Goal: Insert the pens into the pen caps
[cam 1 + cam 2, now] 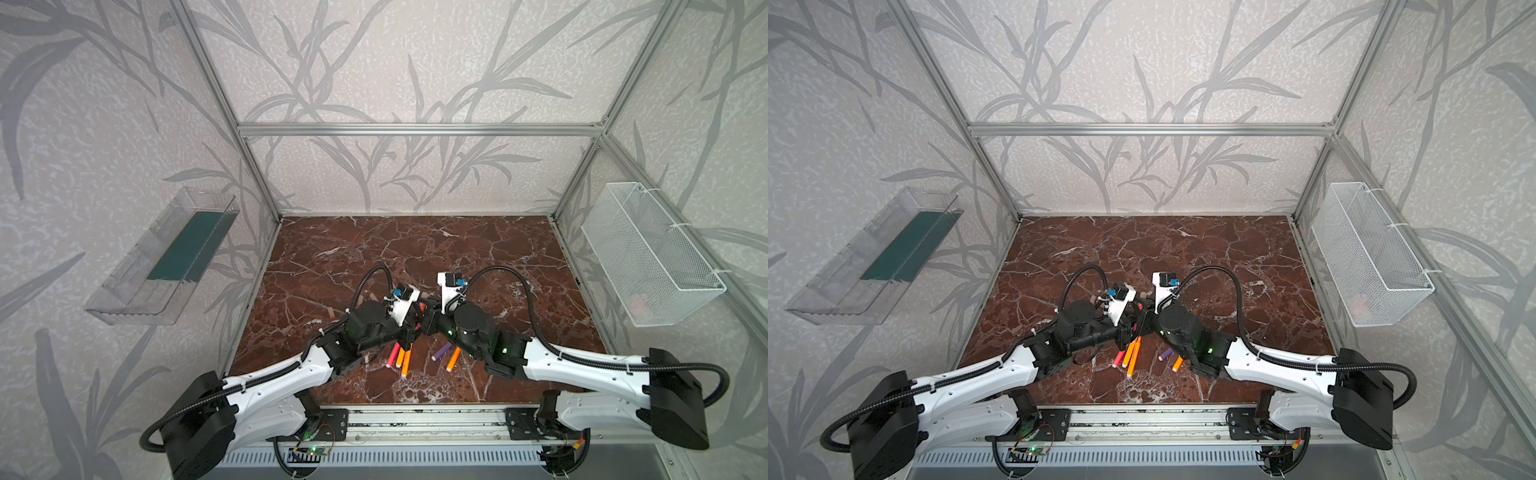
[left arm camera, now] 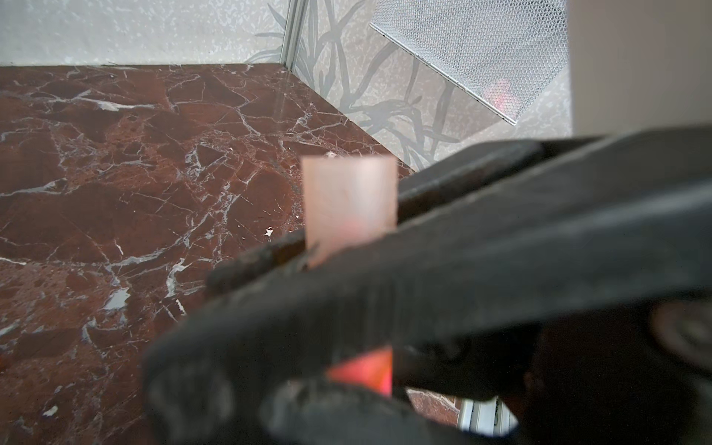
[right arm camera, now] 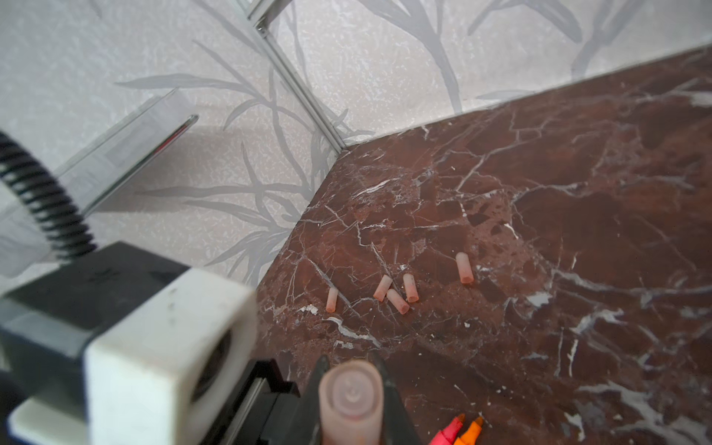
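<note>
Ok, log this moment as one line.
right gripper: shut on cap | left gripper: jaws unclear | pink-red pen: seemingly seated in that cap | table: five loose caps, five loose pens

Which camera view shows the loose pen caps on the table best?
The right wrist view: five loose pen caps lie sharp and unobstructed on the marble. In both top views the arms hide most; the left wrist view shows none.

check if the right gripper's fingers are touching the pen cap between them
Touching. The right wrist view shows the pen cap wedged between the right gripper and its dark fingers, both pressed against its sides with no gap.
</note>
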You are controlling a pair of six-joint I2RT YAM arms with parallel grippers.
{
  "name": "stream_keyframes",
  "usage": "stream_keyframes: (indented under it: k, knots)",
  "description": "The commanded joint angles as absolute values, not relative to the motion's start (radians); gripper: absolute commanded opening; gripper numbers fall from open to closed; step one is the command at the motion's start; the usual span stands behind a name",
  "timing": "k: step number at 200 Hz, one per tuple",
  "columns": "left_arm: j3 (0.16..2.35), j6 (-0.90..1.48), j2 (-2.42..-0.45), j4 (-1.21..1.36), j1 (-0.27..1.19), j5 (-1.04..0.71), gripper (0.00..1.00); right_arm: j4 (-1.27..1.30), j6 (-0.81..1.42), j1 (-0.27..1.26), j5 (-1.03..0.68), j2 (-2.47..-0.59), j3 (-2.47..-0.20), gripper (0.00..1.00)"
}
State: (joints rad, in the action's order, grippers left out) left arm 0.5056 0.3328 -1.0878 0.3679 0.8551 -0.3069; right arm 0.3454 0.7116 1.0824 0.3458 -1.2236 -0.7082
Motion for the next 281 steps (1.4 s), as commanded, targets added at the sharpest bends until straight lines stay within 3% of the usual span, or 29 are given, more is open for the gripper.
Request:
stream_keyframes:
  k: [1,26,72,111,162,188,281]
  knots:
    - [0.507,0.335,-1.08,0.454,0.856,-0.272,0.52,0.195,0.717,1.05,0.383,-1.226,-0.724,0.16]
    - [0.476,0.348,-1.082,0.449,0.855,-0.225,0.76,0.116,0.719,0.991,0.404,-1.252,-0.75,0.15]
    - [0.429,0.393,-1.013,0.275,0.847,-0.027,0.89,-0.032,0.749,0.872,0.324,-1.375,-0.79,0.12]
    - [0.426,0.511,-0.925,0.021,0.762,0.165,0.92,-0.082,0.751,0.805,0.231,-1.51,-0.819,0.13]
    - [0.392,0.553,-0.849,-0.059,0.68,0.192,0.92,-0.177,0.745,0.757,0.158,-1.737,-0.975,0.14]
    - [0.389,0.554,-0.834,-0.082,0.672,0.2,0.93,-0.178,0.746,0.752,0.159,-1.807,-1.016,0.2]
    - [0.429,0.579,-0.905,-0.171,0.642,0.2,0.93,-0.267,0.698,0.635,0.133,-1.997,-1.218,0.25]
